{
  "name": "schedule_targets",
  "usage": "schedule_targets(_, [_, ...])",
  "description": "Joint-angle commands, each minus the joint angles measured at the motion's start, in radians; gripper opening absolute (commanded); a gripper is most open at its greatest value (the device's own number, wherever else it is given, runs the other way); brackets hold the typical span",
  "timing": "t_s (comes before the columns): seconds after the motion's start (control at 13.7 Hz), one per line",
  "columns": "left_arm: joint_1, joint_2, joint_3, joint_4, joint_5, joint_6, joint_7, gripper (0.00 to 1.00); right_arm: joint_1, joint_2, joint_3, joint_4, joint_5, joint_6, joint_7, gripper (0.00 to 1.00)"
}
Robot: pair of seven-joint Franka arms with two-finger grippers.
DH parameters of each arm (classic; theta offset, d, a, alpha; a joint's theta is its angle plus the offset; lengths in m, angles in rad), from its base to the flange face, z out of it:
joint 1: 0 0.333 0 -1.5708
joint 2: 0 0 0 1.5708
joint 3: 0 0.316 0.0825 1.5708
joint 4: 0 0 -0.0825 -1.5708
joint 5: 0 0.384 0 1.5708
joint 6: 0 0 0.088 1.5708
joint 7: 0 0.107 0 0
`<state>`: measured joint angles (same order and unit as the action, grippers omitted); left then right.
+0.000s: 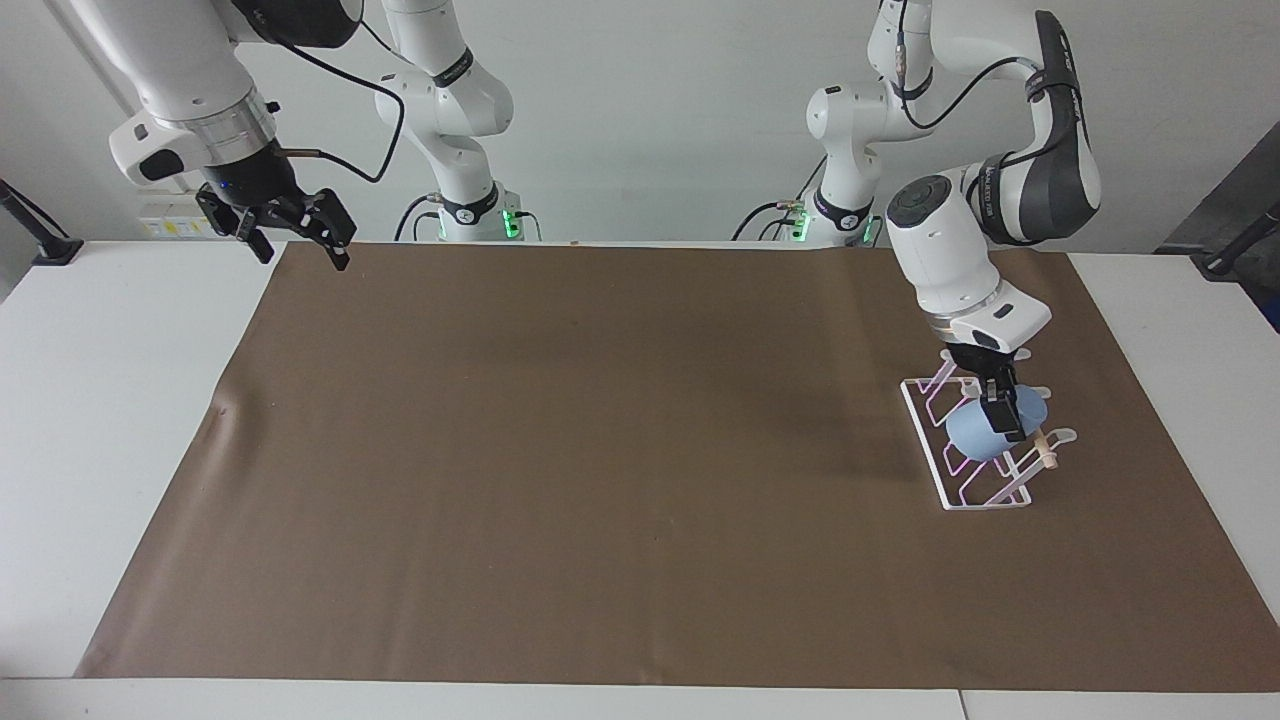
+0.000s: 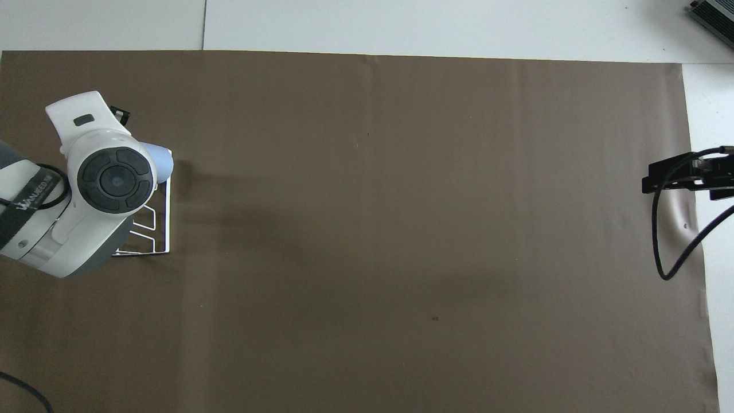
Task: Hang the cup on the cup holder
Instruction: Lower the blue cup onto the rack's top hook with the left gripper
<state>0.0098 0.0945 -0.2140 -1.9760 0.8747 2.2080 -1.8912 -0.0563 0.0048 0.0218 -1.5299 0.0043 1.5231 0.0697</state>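
Note:
The pale blue-grey cup (image 1: 972, 436) lies tilted on the slanted prongs of the white wire cup holder (image 1: 922, 440), just beside its wooden dowel (image 1: 1046, 455), at the left arm's end of the mat. My left gripper (image 1: 1003, 412) comes down from above and is opening around the cup. In the overhead view the left wrist covers most of the holder (image 2: 168, 213), and part of the cup (image 2: 161, 161) sticks out from under it. My right gripper (image 1: 298, 248) is open and empty, waiting in the air over the mat's edge at the right arm's end; it also shows in the overhead view (image 2: 668, 176).
A brown mat (image 1: 600, 450) covers most of the white table (image 1: 110, 420). A black cable (image 2: 665, 252) hangs from the right arm. A dark object (image 2: 714, 14) lies at the table's corner farthest from the robots, at the right arm's end.

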Motion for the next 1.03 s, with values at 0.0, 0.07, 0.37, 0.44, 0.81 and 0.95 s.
schedule_targets(0.0, [0.016, -0.029, -0.005, -0.035, 0.024, 0.021, -0.011, 0.89, 0.003, 0.004, -0.006, 0.017, -0.029, -0.014, -0.010, 1.00])
schedule_targets(0.07, [0.016, -0.027, -0.005, -0.030, 0.024, 0.016, -0.008, 0.90, 0.007, 0.004, -0.009, 0.022, -0.027, -0.023, -0.010, 1.00])
schedule_targets(0.37, [-0.001, -0.024, -0.008, -0.003, 0.024, -0.020, 0.029, 0.97, 0.027, -0.044, -0.042, -0.057, -0.024, -0.023, -0.018, 1.00])
schedule_targets(0.44, [-0.004, -0.021, -0.013, 0.011, 0.023, -0.040, 0.049, 0.97, 0.029, -0.057, -0.042, -0.076, -0.026, -0.012, -0.019, 1.00])
schedule_targets(0.81, [-0.056, -0.029, -0.019, 0.045, -0.014, -0.070, 0.174, 1.00, 0.027, -0.054, -0.040, -0.070, -0.029, -0.008, -0.044, 1.00])
schedule_targets(0.95, [-0.065, -0.035, -0.025, 0.048, -0.039, -0.086, 0.231, 1.00, 0.027, -0.054, -0.040, -0.069, -0.029, -0.006, -0.044, 1.00])
